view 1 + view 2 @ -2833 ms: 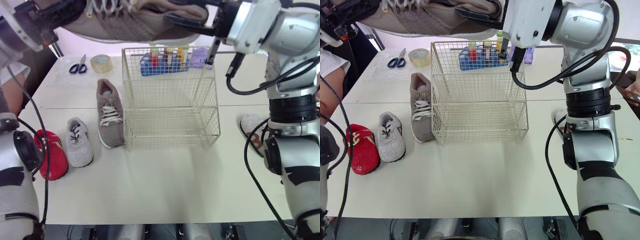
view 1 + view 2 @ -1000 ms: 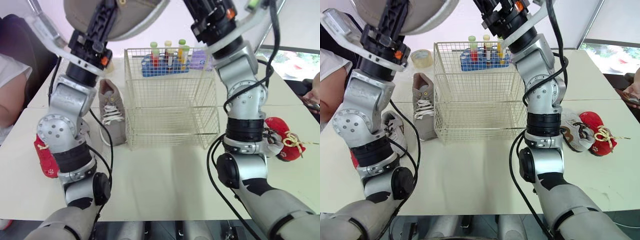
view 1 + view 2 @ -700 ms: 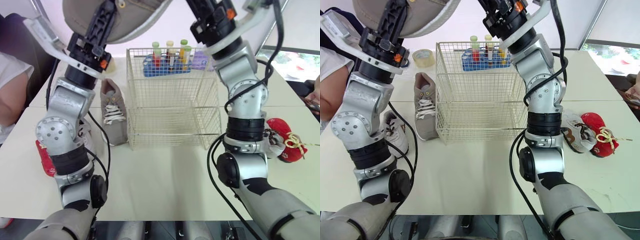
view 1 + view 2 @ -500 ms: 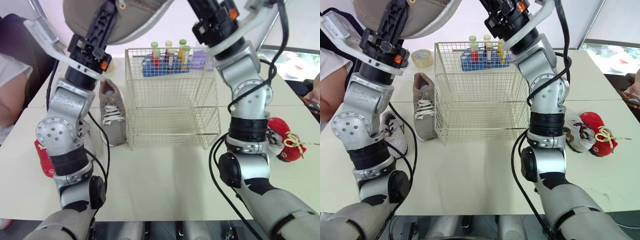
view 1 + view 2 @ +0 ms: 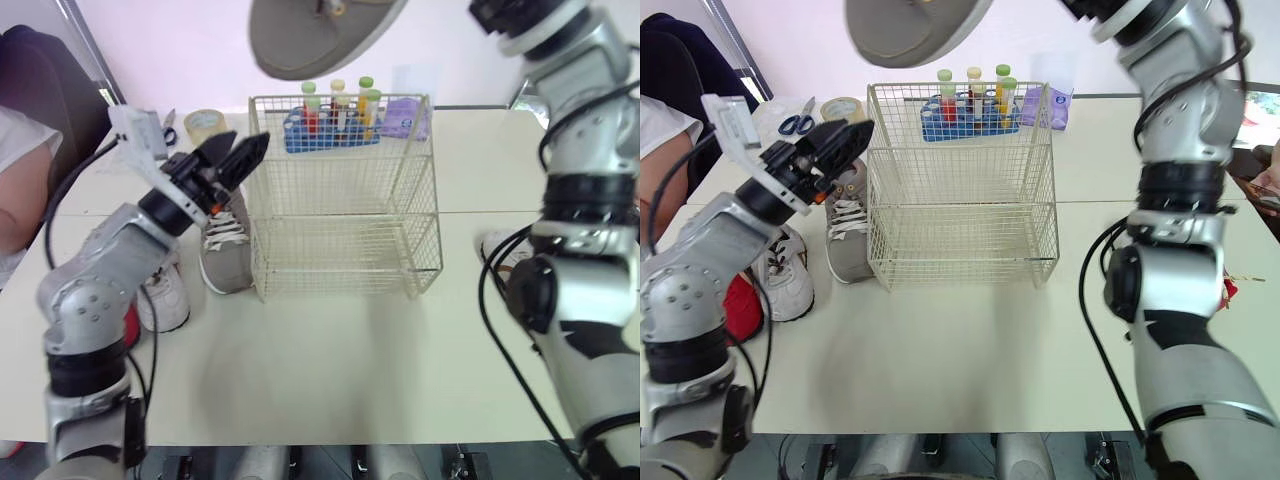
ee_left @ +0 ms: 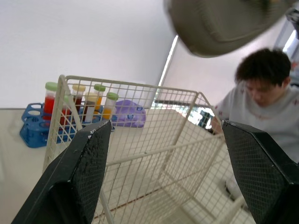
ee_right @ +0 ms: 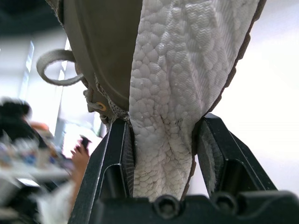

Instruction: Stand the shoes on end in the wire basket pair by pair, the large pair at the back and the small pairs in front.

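Left end effector [image 6: 167, 130] wide; right end effector [image 7: 163, 128] clamps shoe [image 5: 325, 35]; tube rack [image 5: 332, 128] behind basket [image 5: 340, 252].

Left tool [image 5: 245, 152] low, spread wide; right tool [image 7: 163, 137] raised overhead, clamped on grey shoe [image 5: 325, 35].

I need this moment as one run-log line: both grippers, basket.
left gripper: open, empty, beside basket | right gripper: shut on grey shoe, held high | basket: no shoes inside
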